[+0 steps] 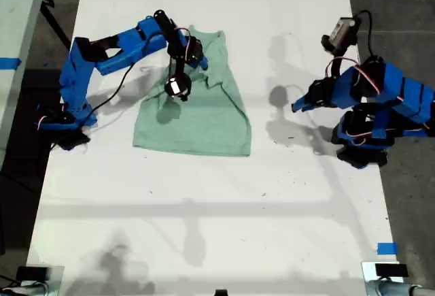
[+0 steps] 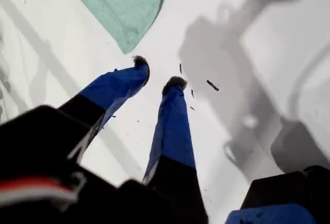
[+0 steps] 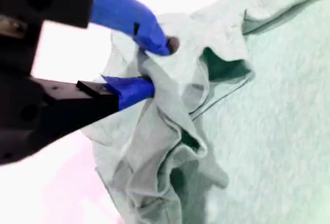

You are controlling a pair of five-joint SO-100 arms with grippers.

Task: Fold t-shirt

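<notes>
On the white worktop (image 1: 204, 207), toward the exterior view's left of centre: one pale mint-green t-shirt (image 1: 204, 122), lower body flat, upper part gathered and partly turned over. Step in hand, by judgement: a sleeve or shoulder fold, just laid down and being let go. Second gripper (image 3: 154, 67): jaws part open and opening on a bunched ridge of the t-shirt's cloth, fabric being let go between both fingertips; seen from the exterior view, it stands over the upper left of the garment. First gripper (image 2: 157, 77): jaws moderately apart, holding nothing, poised above bare worktop near a corner of the t-shirt, at the exterior view's right. Next move probably calls for drawing the opened gripper away from the cloth, leaving the fold where it lies.
</notes>
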